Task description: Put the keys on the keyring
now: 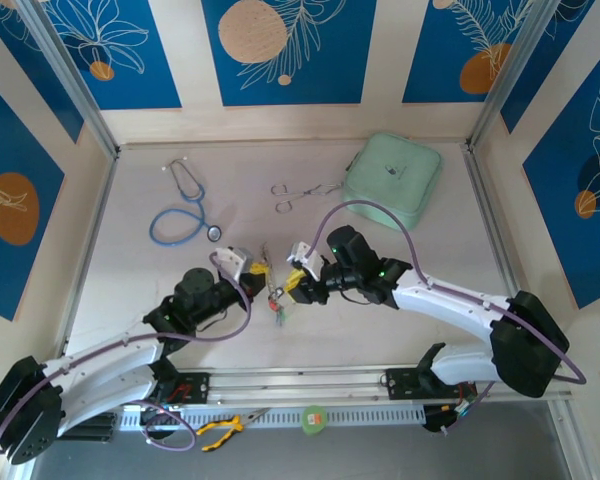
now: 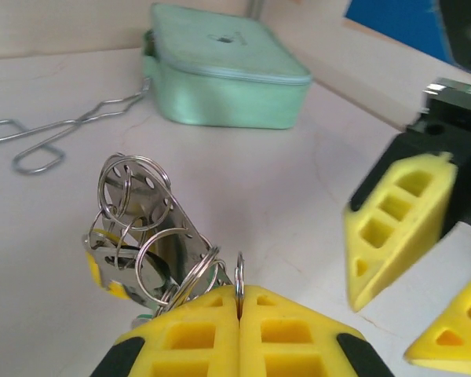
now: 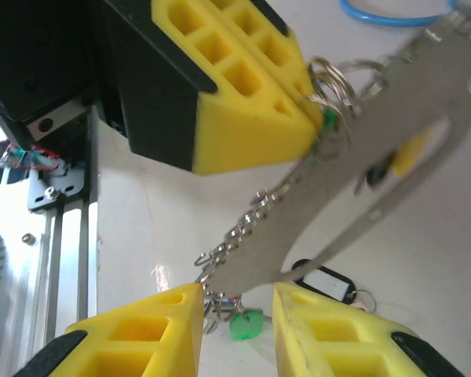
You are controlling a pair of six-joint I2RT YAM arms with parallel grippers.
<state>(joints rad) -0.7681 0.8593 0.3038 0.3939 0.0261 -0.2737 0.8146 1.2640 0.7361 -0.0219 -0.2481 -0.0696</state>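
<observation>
Left claw [image 2: 239,298] clamped shut on a split ring [image 2: 239,271]. Right claw [image 3: 237,306] parted, keyring [image 3: 424,86] tip between its fingers. Both at worktop [image 1: 410,330] centre, nearer front edge.

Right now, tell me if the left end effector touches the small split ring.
Touching. Left wrist view: the shut left end effector pinches the split ring.

Pale keyring [image 3: 424,86] tilted — coloured keys [image 3: 247,326] bunched against it.
</observation>
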